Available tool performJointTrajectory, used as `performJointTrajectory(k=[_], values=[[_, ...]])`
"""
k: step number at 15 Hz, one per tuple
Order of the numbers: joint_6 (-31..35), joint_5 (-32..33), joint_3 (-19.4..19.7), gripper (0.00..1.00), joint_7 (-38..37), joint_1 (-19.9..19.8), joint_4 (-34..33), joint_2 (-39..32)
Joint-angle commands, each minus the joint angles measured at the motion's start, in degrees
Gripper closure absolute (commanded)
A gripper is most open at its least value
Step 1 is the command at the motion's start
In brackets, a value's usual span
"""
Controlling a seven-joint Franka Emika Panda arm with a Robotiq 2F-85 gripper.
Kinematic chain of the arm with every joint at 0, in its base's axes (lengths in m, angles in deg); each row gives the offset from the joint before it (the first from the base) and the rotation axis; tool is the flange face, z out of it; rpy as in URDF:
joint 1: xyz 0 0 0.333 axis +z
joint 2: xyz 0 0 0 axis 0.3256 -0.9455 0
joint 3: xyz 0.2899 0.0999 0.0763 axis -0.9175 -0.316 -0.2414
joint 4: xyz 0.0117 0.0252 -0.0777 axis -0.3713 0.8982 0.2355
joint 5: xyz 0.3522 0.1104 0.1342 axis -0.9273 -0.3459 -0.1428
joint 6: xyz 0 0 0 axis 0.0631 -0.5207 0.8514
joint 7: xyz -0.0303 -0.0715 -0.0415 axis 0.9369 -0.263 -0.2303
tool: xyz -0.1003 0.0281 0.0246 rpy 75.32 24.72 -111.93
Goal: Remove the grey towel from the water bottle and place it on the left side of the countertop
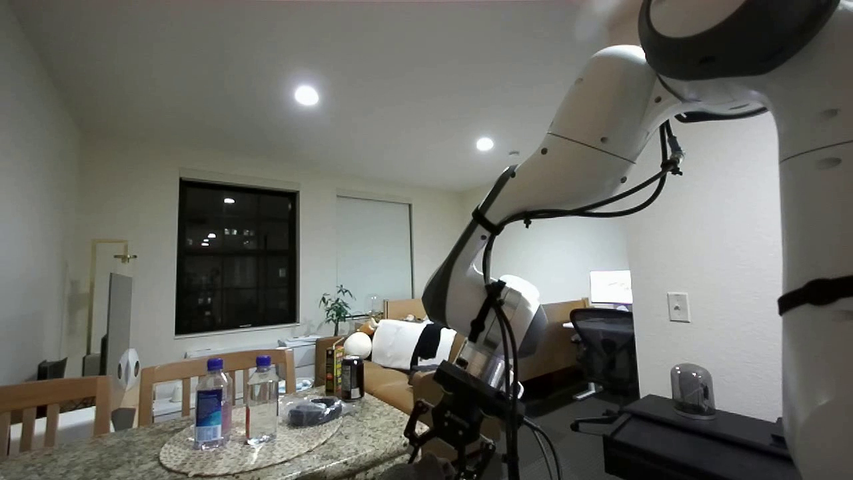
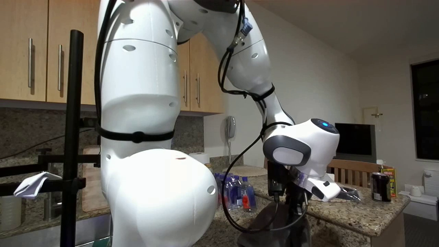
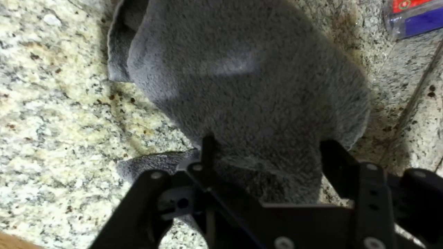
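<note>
The grey towel lies bunched in a rounded heap over the granite counter in the wrist view. A little of it shows at the bottom edge in an exterior view and below the arm in an exterior view. No bottle shows under the towel; whatever it covers is hidden. My gripper is low at the towel with its fingers wide apart. The towel fills the space between them, one finger on each side. I cannot tell how firmly they touch it. The gripper also shows in an exterior view.
Two water bottles stand on a round woven mat, with a plastic-wrapped item beside them. A black can stands near the counter end. Several bottles cluster behind the arm. A bottle's label shows top right.
</note>
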Motion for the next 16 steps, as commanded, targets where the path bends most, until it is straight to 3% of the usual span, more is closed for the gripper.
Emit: performJointTrajectory(k=[1, 4, 7, 9, 12, 16], values=[[0.3, -1.3, -1.0, 0.53, 4.2, 0.0, -1.2, -0.7], [0.0, -0.4, -1.6, 0.74, 4.4, 0.1, -1.5, 0.0], [0.5, 3.2, -1.6, 0.88, 3.2, -0.5, -1.6, 0.8], [0.2, 5.9, -1.5, 0.92, 2.1, -0.7, -1.8, 2.1], [-0.1, 10.4, -2.0, 0.89, 0.6, -0.3, -2.1, 4.8], [-4.9, 16.4, -3.0, 0.89, -2.3, 0.4, -3.8, 9.1]])
